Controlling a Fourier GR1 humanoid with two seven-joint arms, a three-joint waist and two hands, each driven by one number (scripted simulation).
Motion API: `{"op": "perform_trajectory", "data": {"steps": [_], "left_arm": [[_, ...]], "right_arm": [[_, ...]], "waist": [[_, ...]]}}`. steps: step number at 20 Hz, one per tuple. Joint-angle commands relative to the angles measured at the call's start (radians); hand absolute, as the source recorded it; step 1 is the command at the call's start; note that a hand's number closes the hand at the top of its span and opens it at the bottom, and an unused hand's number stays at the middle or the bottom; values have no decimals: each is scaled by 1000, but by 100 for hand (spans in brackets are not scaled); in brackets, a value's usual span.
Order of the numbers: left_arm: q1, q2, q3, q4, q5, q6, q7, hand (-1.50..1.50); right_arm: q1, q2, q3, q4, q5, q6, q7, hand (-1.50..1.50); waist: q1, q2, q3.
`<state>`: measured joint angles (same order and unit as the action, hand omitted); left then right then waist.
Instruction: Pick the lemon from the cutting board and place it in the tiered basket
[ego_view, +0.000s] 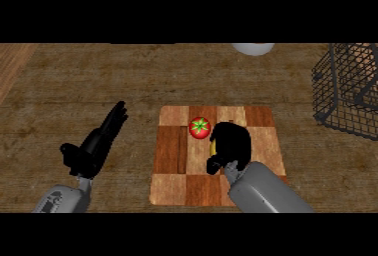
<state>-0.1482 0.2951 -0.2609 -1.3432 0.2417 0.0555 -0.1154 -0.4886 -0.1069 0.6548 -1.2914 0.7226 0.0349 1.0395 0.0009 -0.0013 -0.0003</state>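
The right robot hand (230, 145) curls round the lemon (212, 148) on the cutting board (170, 165), hiding most of it.

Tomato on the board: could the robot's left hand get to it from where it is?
Probably yes. The left hand is open beside the cutting board, with only bare board between it and the tomato. The right hand, curled over the lemon, lies beyond the tomato.

Items you cannot fully see: yellow lemon (212, 148), a mere sliver beside the curled black right hand (232, 142) covering it; black wire tiered basket (345, 95), cut by the right edge; pale round object (253, 48), cut at the top, kind unclear.
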Motion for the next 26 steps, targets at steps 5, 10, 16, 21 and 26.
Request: {"op": "perform_trajectory", "data": {"steps": [5,10,16,21,26], "left_arm": [[11,-80,34,104,-79,-25,-95,0],[41,-23,73,7,-35,14,-9,0],[75,-29,91,12,-27,32,-26,0],[102,-18,99,3,-23,26,-37,0],[93,-39,82,2,-27,24,-41,0]], "right_arm": [[75,70,-37,-13,156,-7,-15,150],[227,-427,-240,-108,6,25,-312,150],[277,-701,-466,-41,-104,-19,-580,150],[275,-746,-717,-14,-403,-5,-840,150],[266,-878,-936,78,-596,101,-1131,150]], "waist": [[-2,1,0],[-103,-9,7],[-158,-12,11],[-153,-24,14],[-119,-13,10]]}}
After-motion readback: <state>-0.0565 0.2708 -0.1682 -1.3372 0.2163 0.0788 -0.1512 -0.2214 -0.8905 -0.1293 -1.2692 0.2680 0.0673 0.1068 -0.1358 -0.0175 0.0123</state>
